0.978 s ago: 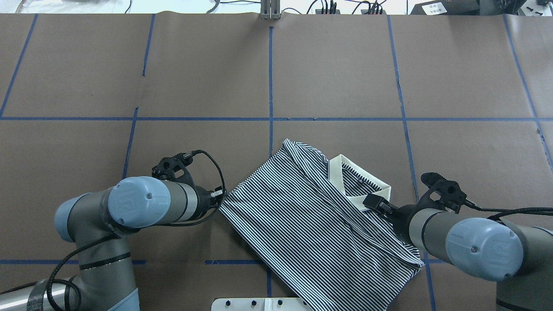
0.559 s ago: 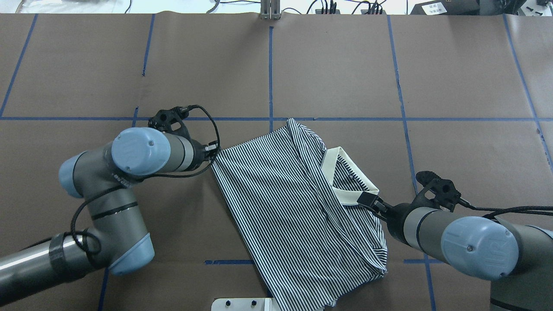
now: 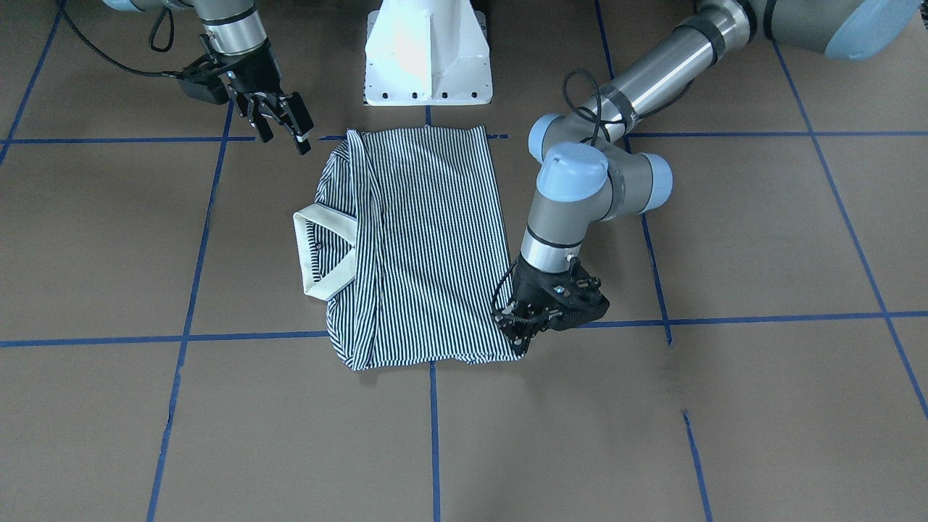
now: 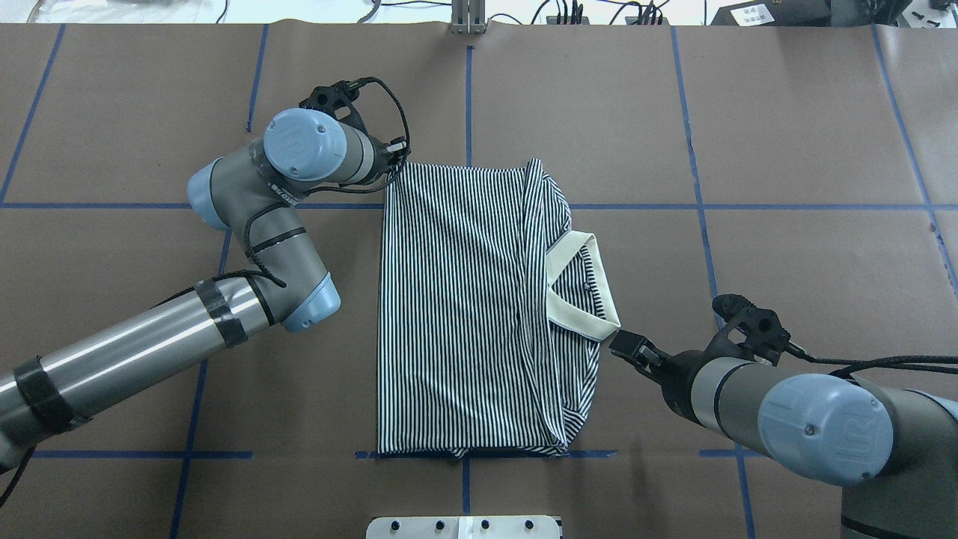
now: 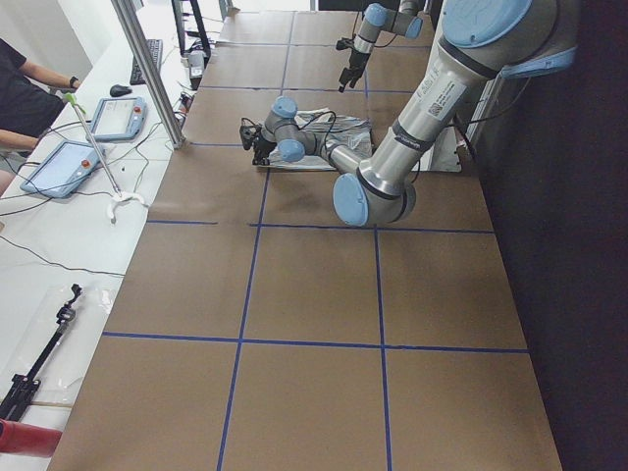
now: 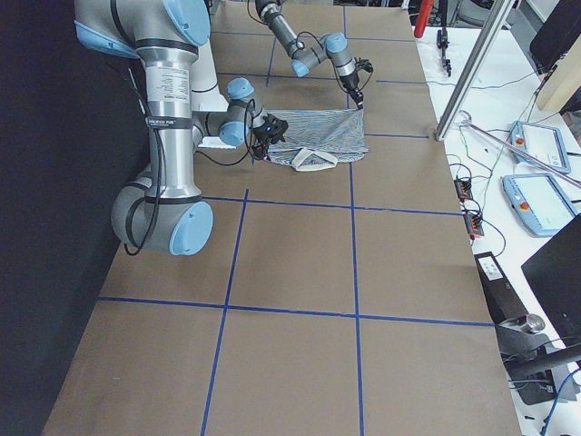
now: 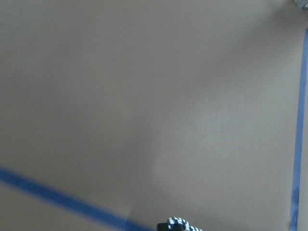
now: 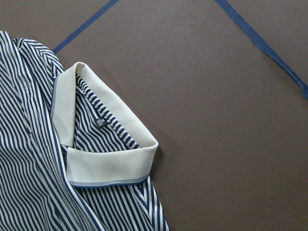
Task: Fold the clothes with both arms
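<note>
The striped polo shirt (image 4: 456,314) lies folded into a tall rectangle on the brown table, its cream collar (image 4: 580,288) on the right side. My left gripper (image 4: 394,166) is shut on the shirt's far left corner; the left wrist view shows a scrap of striped cloth (image 7: 179,223) at its tips. In the front-facing view that gripper (image 3: 516,335) is low on the shirt (image 3: 428,239) corner. My right gripper (image 4: 627,346) stands open just right of the collar, not touching it. The right wrist view looks down on the collar (image 8: 106,163).
The white pedestal base (image 4: 464,526) sits at the near table edge, just in front of the shirt. Blue tape lines (image 4: 696,150) divide the brown table. A metal post (image 4: 468,19) and cables stand at the far edge. A person's arm (image 5: 25,103) and tablets are beside the table.
My left gripper has carried the shirt's corner away from the robot, turning the shirt square to the tape lines. My right gripper has stayed open near the collar and barely moved.
</note>
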